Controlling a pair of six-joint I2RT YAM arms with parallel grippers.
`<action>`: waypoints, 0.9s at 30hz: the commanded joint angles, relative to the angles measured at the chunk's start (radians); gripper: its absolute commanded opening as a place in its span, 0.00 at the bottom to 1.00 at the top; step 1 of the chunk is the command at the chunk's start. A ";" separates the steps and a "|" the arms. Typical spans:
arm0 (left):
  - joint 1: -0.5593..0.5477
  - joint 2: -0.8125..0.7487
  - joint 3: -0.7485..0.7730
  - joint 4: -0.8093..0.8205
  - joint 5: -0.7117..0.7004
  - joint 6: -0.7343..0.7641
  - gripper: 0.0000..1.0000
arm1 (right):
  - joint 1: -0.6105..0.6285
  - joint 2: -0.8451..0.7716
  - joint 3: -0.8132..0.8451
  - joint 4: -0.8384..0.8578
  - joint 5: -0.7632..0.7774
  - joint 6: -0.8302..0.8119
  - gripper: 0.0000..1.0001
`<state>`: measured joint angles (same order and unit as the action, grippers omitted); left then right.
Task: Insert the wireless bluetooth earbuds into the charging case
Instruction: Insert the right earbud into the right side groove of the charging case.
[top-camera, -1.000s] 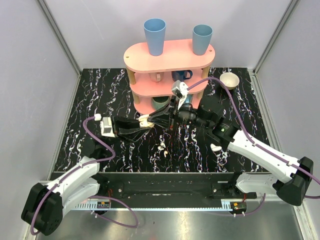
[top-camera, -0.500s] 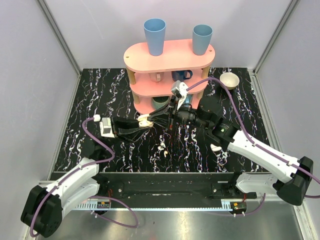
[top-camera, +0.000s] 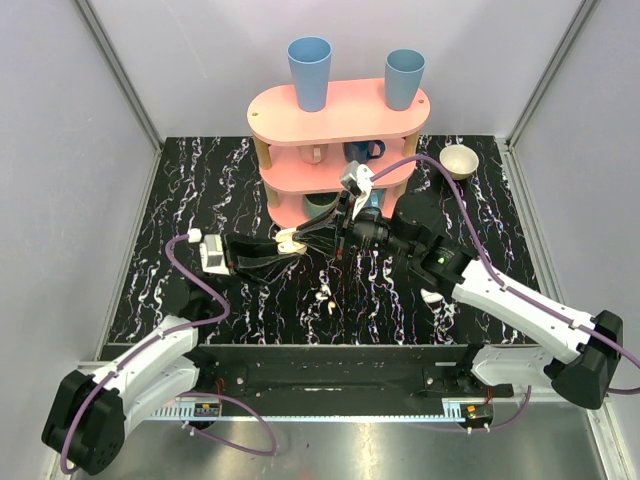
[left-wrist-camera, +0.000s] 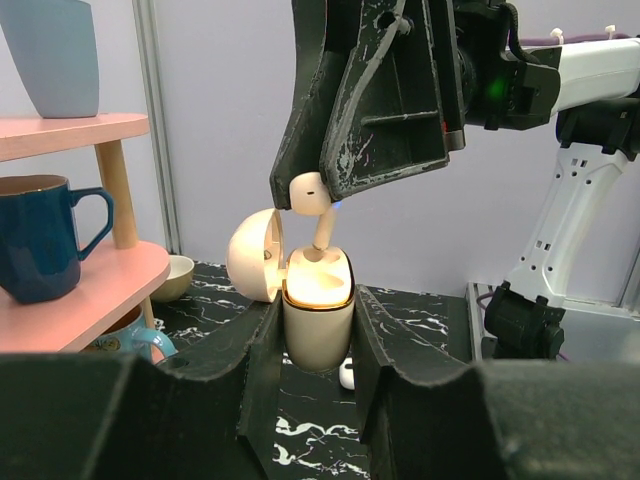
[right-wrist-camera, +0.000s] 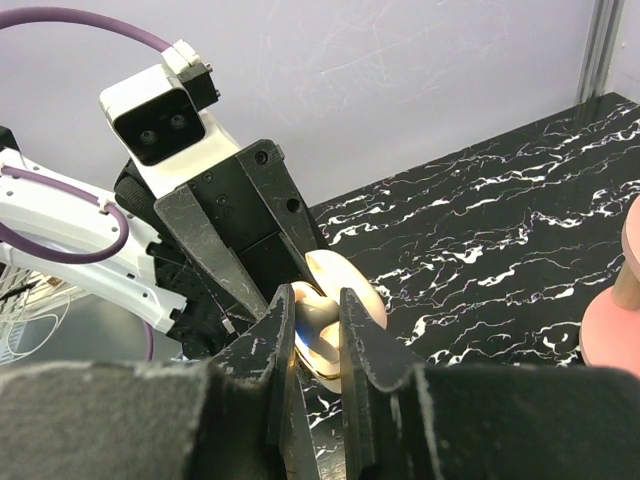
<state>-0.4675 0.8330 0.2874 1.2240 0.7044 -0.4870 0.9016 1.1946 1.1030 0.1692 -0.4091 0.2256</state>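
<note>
My left gripper (top-camera: 283, 245) is clamping the open case (left-wrist-camera: 318, 310) above mid-table (top-camera: 200, 200) while my right gripper (right-wrist-camera: 318, 340) is pinching one earbud (left-wrist-camera: 310, 190) stem-first at its slot, not seated, the other earbud (top-camera: 323, 298) lying near the front edge.

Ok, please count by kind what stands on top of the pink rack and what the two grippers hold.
Blue cups: 2
Charging case: 1
Earbud: 1
Total: 4
</note>
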 joint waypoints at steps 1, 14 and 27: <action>0.001 -0.006 0.027 0.313 -0.009 0.005 0.00 | 0.010 0.023 -0.026 -0.011 0.009 0.017 0.17; 0.001 -0.018 0.021 0.313 -0.023 0.022 0.00 | 0.010 0.014 -0.031 -0.040 0.026 0.012 0.18; 0.001 -0.012 0.022 0.321 -0.040 0.044 0.00 | 0.010 0.010 -0.005 -0.102 0.043 -0.020 0.41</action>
<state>-0.4648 0.8330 0.2852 1.2270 0.6914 -0.4618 0.9035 1.2045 1.0916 0.1318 -0.4011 0.2306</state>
